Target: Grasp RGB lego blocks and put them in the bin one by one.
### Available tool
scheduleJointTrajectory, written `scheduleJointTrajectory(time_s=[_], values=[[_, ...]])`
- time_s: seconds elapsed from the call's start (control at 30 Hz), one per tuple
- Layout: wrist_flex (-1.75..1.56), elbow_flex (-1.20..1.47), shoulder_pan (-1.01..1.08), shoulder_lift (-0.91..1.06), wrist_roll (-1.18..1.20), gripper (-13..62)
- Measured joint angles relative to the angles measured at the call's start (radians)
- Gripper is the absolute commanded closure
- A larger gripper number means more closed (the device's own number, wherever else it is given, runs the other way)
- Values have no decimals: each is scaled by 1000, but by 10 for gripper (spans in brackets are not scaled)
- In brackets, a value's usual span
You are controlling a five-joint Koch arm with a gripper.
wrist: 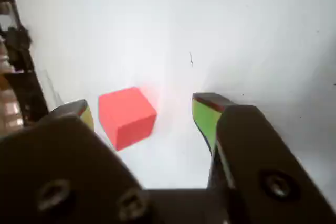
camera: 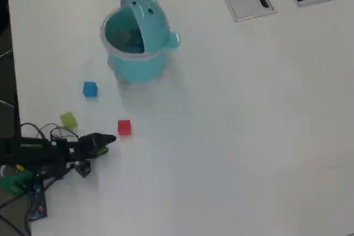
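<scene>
The red block point(wrist: 126, 116) sits on the white table point(camera: 238, 136). In the wrist view it lies between the two fingers of the gripper point(wrist: 143, 113), nearer the left one. The fingers are spread wide apart and hold nothing. The left finger does not touch the block. The fingertips point(wrist: 205, 114) have green and yellow tape on them.

From above, the red block point(camera: 124, 127) lies just past the tip of the gripper point(camera: 108, 139), a little up and to the right of it. The green block point(camera: 68, 120) is to the left of the red one, close to the arm point(camera: 44, 156). The blue block point(camera: 89, 89) is further up, near the bin point(camera: 138, 62). All three blocks are apart from each other, and none is in the gripper.

The bin stands upright near the top of the table. Its lid point(camera: 146, 17) is flipped open and shows a small face. The arm lies low along the left edge of the table.
</scene>
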Motion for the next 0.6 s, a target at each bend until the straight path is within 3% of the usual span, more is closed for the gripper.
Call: scheduleJointTrajectory(time_s=[0.6], values=[[0, 0, 0, 0, -5, 155]])
